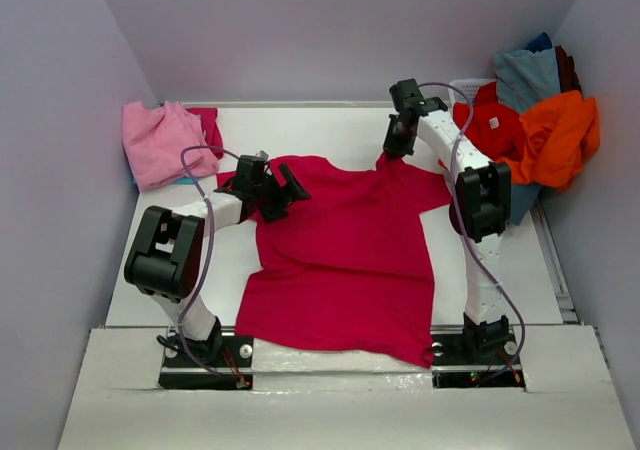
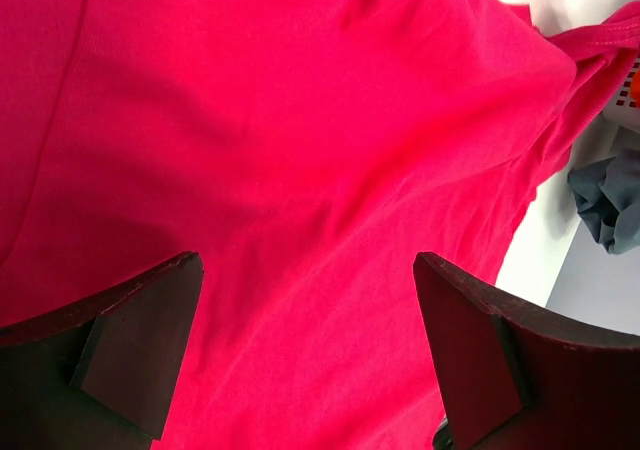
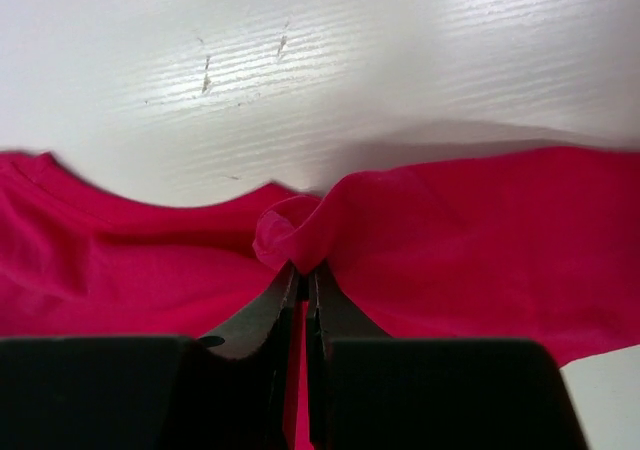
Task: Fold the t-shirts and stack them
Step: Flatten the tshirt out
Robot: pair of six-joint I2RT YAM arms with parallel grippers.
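The crimson t-shirt (image 1: 345, 260) is lying spread over the middle of the table (image 1: 330, 130), being straightened for folding. The right gripper (image 3: 303, 270) is pinching its far shoulder; the left gripper (image 2: 305, 260) is hovering released above the cloth, probably needing a matching grasp

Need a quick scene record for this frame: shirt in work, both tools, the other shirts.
in work: crimson t-shirt, spread open on the table, not folded
right tool: shut, pinching the shirt's far edge beside the collar
left tool: open, over the shirt's left shoulder area, holding nothing
far left: pink t-shirt, loosely folded
far right heap: orange t-shirt, red t-shirt, grey-blue t-shirt
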